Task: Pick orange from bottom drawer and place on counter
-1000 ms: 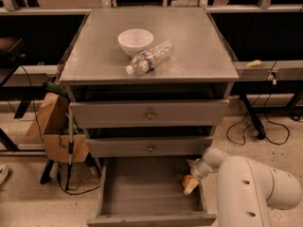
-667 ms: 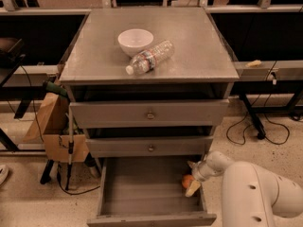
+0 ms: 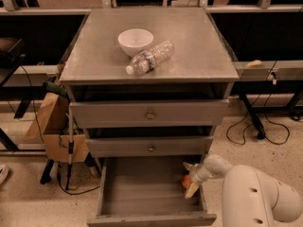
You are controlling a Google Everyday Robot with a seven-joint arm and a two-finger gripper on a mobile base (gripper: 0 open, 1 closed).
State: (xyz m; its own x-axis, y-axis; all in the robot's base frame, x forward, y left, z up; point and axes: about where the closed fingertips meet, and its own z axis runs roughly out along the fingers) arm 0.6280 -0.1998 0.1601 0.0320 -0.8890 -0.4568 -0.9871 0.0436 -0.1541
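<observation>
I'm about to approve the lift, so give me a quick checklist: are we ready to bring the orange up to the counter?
1. Bottom drawer open: ok.
2. Gripper down at the orange, at the drawer's right side: ok.
3. Firm hold on the orange: not yet.
4. Bare spot on the counter, right of the bowl and bottle: ok.
5. Middle drawer pushed in above the orange: ok.

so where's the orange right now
The orange is in the bottom drawer, by its right wall, lower right of the camera view, with the claw right beside it.
</observation>
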